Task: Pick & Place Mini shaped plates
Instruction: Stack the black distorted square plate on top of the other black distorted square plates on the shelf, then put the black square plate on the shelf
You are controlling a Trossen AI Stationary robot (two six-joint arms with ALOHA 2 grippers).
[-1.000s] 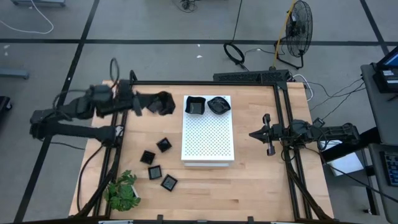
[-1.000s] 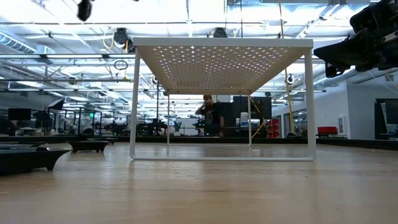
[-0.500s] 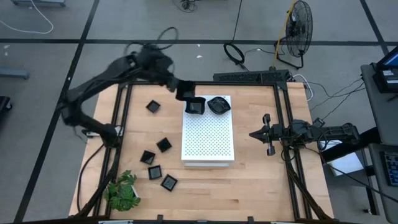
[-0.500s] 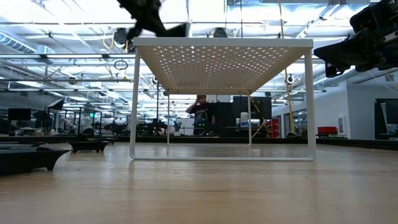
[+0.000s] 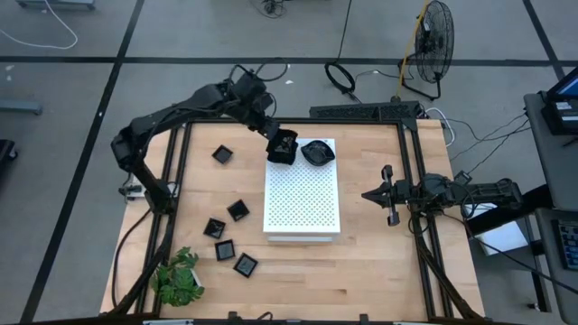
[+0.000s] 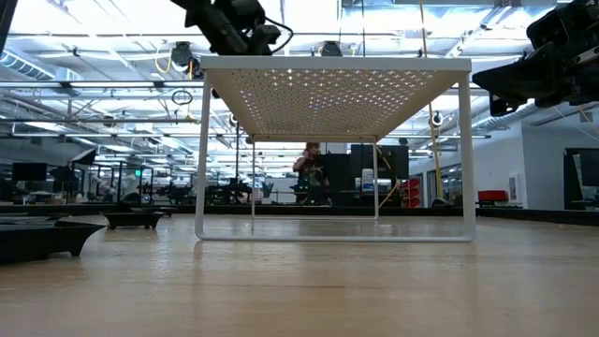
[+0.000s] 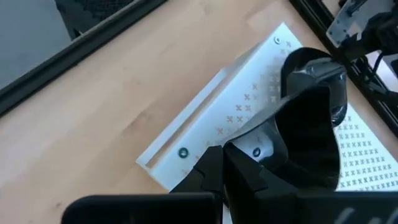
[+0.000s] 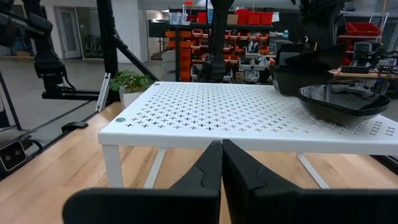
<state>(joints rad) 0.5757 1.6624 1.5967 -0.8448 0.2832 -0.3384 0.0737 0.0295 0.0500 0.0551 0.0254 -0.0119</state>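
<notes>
Closed left claw (image 7: 222,163) apparently gripping black plate (image 7: 309,134) above white board (image 7: 249,106)

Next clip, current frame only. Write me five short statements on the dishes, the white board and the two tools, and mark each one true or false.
1. Two black dishes, a square plate and a rounded plate, are at the far end of the white perforated board. True.
2. The left tool is over the square plate at the board's far left corner. True.
3. The right tool is shut on a dish. False: it is shut but empty, off the board's right side.
4. Five small black dishes lie on the wooden table left of the board. True.
5. The potted plant stands on the board. False: it stands at the table's near left corner.
</notes>
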